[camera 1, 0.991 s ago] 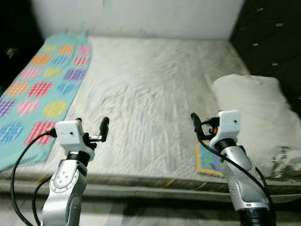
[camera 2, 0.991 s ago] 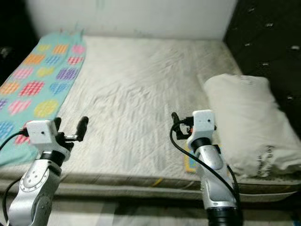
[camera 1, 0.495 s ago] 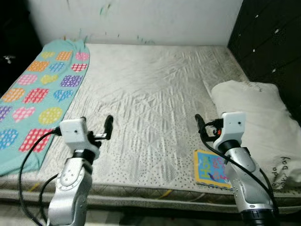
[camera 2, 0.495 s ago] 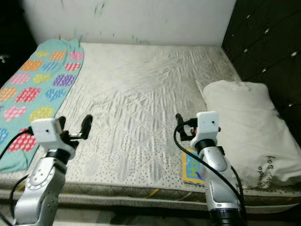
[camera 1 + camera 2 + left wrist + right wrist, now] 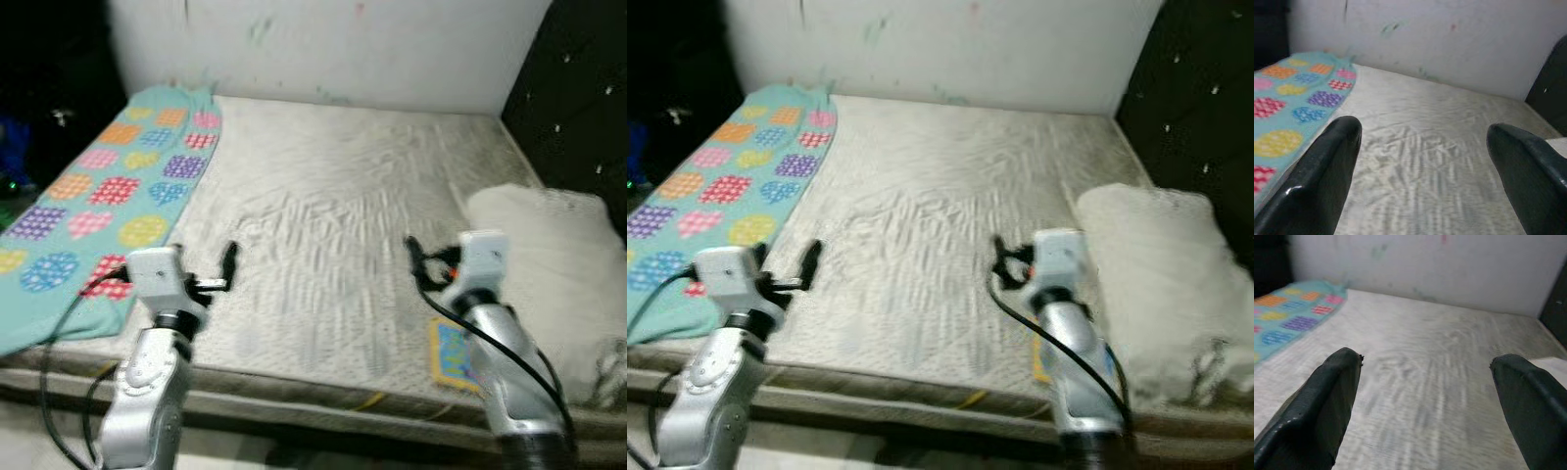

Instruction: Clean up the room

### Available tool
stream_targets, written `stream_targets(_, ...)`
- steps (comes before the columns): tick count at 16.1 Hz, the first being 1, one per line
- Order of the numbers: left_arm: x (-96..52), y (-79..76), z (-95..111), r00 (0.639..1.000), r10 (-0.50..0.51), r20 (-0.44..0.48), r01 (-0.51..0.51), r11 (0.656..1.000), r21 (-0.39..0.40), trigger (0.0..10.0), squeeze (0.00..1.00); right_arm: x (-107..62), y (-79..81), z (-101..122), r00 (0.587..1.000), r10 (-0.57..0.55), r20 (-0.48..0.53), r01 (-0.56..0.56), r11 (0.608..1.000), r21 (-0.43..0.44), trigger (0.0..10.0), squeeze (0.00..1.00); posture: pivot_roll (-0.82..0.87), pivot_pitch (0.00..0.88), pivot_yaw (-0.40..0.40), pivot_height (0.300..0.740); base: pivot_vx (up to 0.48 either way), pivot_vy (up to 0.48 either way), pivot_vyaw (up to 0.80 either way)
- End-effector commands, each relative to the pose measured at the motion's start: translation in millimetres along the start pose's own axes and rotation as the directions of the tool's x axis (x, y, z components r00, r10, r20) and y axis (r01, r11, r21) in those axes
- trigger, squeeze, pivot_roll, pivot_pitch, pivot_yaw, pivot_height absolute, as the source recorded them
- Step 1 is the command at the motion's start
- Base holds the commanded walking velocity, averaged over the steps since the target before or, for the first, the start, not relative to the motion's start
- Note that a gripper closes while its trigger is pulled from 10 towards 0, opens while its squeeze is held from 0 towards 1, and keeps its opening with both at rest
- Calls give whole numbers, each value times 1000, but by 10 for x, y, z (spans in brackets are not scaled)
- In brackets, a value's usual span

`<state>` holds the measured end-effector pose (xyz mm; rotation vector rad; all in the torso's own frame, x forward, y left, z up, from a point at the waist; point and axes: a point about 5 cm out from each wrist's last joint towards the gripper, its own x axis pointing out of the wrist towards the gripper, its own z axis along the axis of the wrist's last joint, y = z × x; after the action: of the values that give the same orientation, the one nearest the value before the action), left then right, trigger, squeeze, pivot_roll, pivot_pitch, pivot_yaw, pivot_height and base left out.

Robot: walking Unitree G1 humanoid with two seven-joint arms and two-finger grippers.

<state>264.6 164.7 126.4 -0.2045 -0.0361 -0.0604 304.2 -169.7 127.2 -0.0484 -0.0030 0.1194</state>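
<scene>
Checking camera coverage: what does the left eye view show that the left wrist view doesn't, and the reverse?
Left eye, not left wrist: the right pincer, and a colourful card lying near the front edge of the mattress beside the right arm. Left wrist, not left eye: a close look between the left pincer fingers, wide apart with nothing held. Both: the mattress, the teal patterned blanket along its left side, the white wall behind.

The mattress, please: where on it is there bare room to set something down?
The widest free patch is the mattress middle, bordered by the patterned blanket on the robot's left, the wall behind and the pillow on its right. The near right corner is crowded: a colourful book lies beside the pillow.
</scene>
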Motion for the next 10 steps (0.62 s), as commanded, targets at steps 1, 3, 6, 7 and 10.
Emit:
stream_targets(1,19,-55,-17,1000,-15,-8,15,1000,-10,10000,0,-23,-92,-27,1000,-23,-13,23,1000,-13,10000,0,-84,14,6,740,0,480,0)
stream_targets(3,24,-50,-13,1000,-14,-5,14,1000,-14,10000,0,-13,-94,-28,1000,-19,-14,19,1000,-13,10000,0,-83,9,4,740,0,480,0)
stream_targets(6,32,-43,-10,1000,-11,-3,11,1000,-15,10000,0,3,-85,-20,1000,-14,-11,14,1000,-12,10000,0,-84,8,5,740,0,480,0)
stream_targets(7,34,-40,-11,1000,-10,-2,10,1000,-15,10000,0,6,-83,-20,1000,-14,-10,14,1000,-12,10000,0,-85,8,5,740,0,480,0)
stream_targets(10,43,-44,-10,1000,-9,-1,9,1000,-15,10000,0,7,-90,-19,1000,-16,-9,16,1000,-12,10000,0,-88,10,5,740,0,480,0)
